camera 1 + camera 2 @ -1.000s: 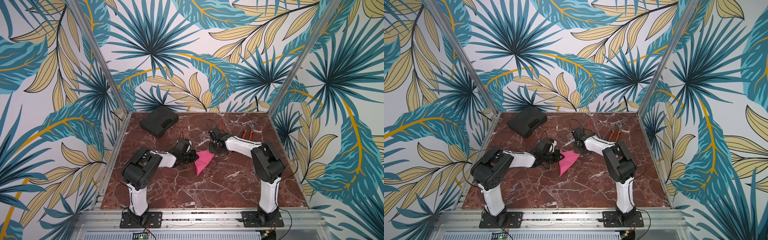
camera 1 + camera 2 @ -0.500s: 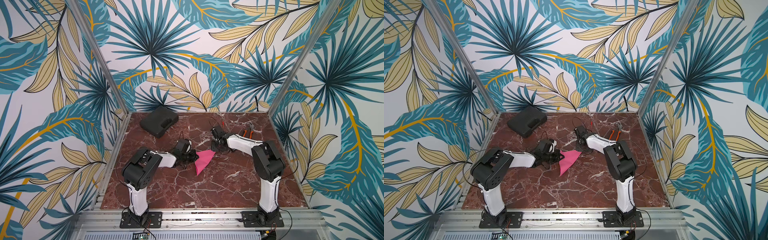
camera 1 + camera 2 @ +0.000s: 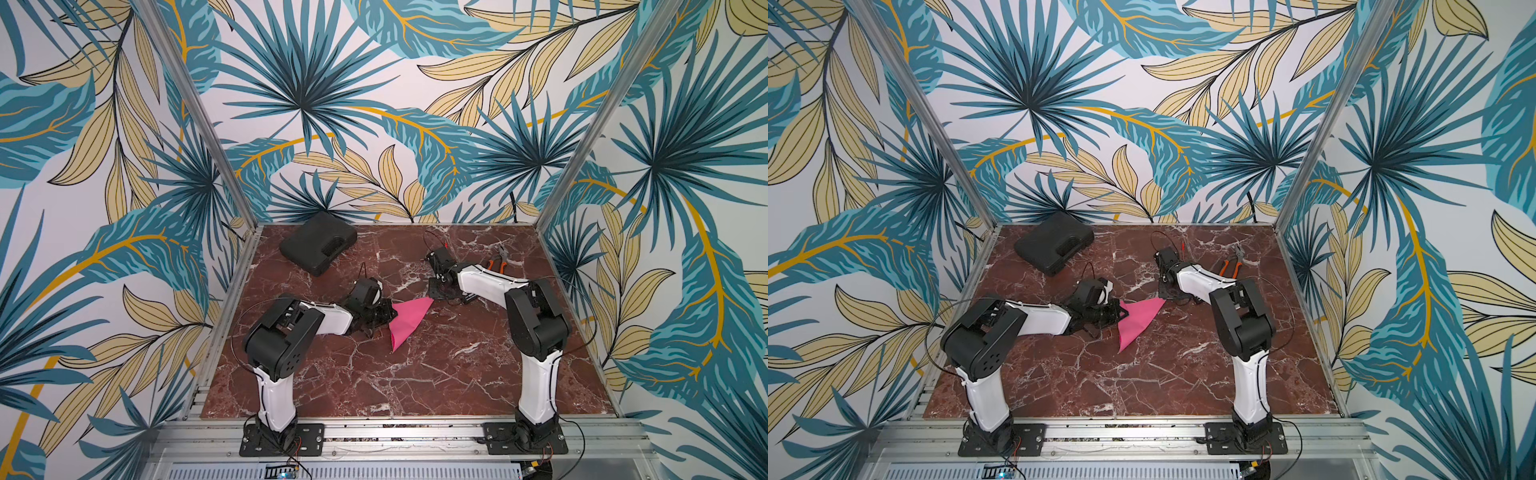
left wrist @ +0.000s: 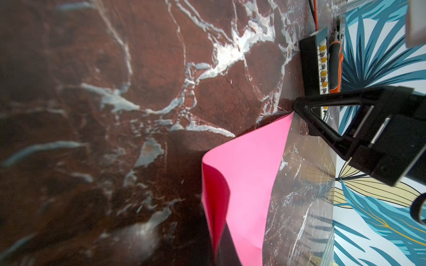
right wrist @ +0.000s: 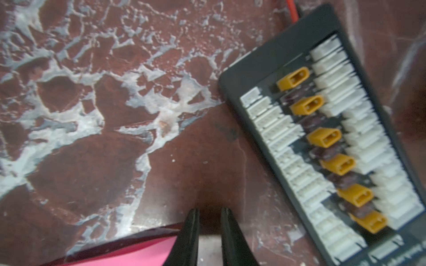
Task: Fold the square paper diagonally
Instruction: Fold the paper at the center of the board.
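Observation:
The square paper (image 3: 409,318) (image 3: 1138,318) is bright pink and lies folded over into a triangle in the middle of the marble table. Its upper layer bulges loosely in the left wrist view (image 4: 249,184). My left gripper (image 3: 385,318) (image 3: 1119,313) lies low at the paper's left corner, shut on it. My right gripper (image 3: 434,293) (image 3: 1163,293) points down at the paper's far right tip. Its fingers (image 5: 189,230) stand slightly open, with bare table between them and the pink edge (image 5: 129,255) just beside them. The right gripper's tip (image 4: 297,108) touches that corner.
A black connector board (image 5: 322,138) (image 4: 313,66) with yellow plugs lies right beside the right gripper. Orange-handled pliers (image 3: 496,259) lie behind it. A black case (image 3: 318,247) sits at the back left. Patterned walls enclose the table on three sides.
The right wrist has shifted slightly back and to the right, and its jaws have eased apart a little. The paper and the left arm have not moved.

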`<state>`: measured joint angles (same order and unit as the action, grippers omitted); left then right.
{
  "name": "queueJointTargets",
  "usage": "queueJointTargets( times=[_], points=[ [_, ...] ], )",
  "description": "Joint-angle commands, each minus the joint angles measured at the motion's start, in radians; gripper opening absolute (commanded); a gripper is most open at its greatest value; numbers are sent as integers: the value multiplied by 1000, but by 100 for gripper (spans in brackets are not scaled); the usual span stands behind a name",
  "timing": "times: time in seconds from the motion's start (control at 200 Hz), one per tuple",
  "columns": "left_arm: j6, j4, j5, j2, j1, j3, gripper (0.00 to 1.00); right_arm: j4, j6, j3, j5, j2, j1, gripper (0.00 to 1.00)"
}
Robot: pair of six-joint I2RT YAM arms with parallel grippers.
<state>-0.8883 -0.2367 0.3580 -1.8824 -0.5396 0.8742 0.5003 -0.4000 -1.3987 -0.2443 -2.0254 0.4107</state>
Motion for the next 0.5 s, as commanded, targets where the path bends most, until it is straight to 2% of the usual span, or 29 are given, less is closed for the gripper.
queueJointTargets(
  times=[0.0,0.08,0.235,0.321,0.496],
  points=[
    [-31,62,-55,23,5,7,0,72,16,7,-68,96,8,21],
    [-61,53,-73,29,4,3,0,80,-3,41,-64,156,30,22],
    [-145,1,-83,21,-1,1,0,10,-99,148,35,241,109,28],
    [-147,20,-89,16,-15,23,0,-2,-133,150,76,215,163,30],
    [-144,33,-88,3,-26,36,0,23,-128,91,63,111,236,30]
  ],
)
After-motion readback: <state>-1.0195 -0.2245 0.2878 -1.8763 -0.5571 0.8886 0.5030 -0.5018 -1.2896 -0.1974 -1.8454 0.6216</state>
